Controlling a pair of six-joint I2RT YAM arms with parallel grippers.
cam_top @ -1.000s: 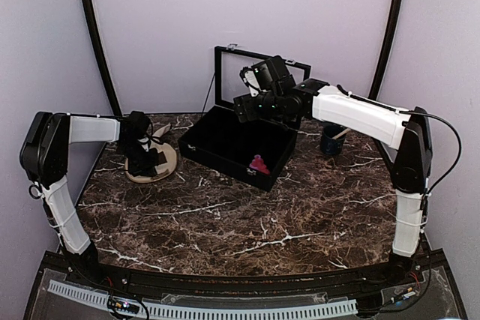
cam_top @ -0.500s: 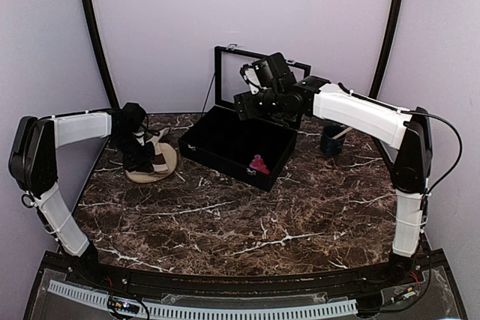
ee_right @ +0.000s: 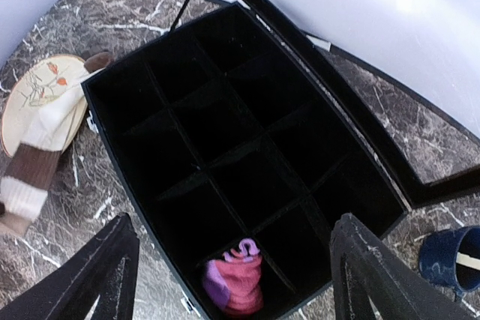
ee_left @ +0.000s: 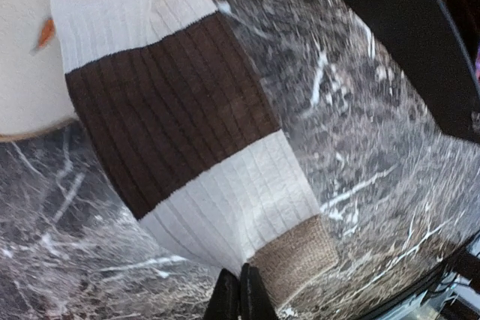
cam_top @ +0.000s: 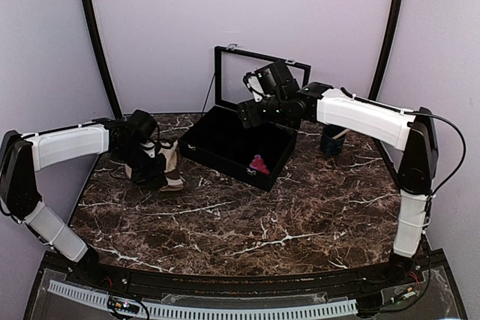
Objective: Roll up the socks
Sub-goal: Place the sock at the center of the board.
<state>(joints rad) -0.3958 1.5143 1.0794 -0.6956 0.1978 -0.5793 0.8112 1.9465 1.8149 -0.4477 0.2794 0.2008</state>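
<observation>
The cream-beige sock (ee_left: 180, 125) with dark brown bands lies stretched from the round plate (ee_left: 22, 73) onto the marble. My left gripper (ee_left: 240, 295) is shut on its edge next to the tan end. In the top view the left gripper (cam_top: 152, 166) and this sock (cam_top: 172, 164) are left of the black box. The magenta-pink sock (ee_right: 234, 284) sits bunched up in a near compartment of the box, also seen from above (cam_top: 259, 164). My right gripper (ee_right: 236, 275) is open and empty, hovering above the box (cam_top: 253, 108).
The black divided box (ee_right: 120, 151) stands open with its lid (cam_top: 262, 61) raised at the back. A dark blue mug (cam_top: 331, 140) stands right of the box. The leaf-pattern plate (ee_right: 34, 95) lies left of the box. Purple walls close in behind.
My left arm has swung out to the right and nearer, pulling the cream sock partly off the plate onto the marble. The right gripper has barely moved.
</observation>
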